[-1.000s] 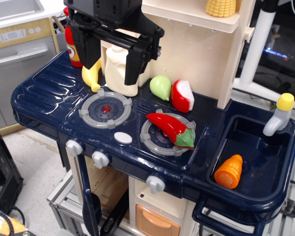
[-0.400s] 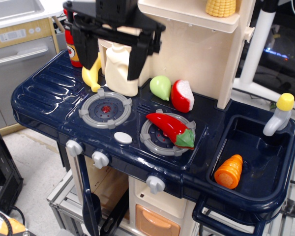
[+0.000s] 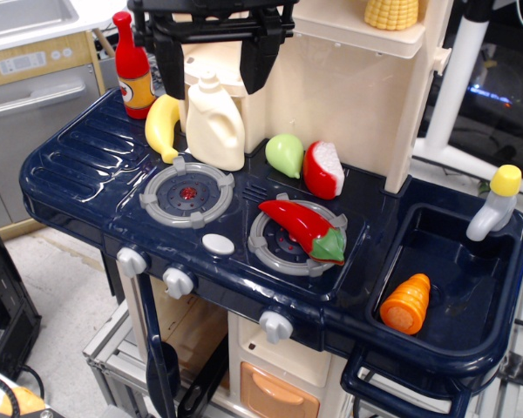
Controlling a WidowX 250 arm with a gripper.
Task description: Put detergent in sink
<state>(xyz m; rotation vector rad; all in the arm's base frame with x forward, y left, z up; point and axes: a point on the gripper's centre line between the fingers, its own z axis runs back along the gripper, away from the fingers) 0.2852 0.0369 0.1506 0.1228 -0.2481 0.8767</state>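
While hanging above the detergent (image 3: 214, 124), jaws of the gripper (image 3: 213, 52) spread apart, gripping nothing. Detergent upright on the tabletop (image 3: 87, 157), just behind the left burner (image 3: 187, 193), beside the banana (image 3: 163, 126) and near the red sauce bottle (image 3: 133, 77). Well apart from the sink (image 3: 449, 270), holding only a carrot (image 3: 407, 304).

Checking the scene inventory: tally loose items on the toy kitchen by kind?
Bottles/jugs: 2 (detergent, red sauce bottle)
Fruit: 2 (banana, green pear)
Vegetables: 4 (red chili pepper, radish, carrot in the sink, corn)
Total: 8
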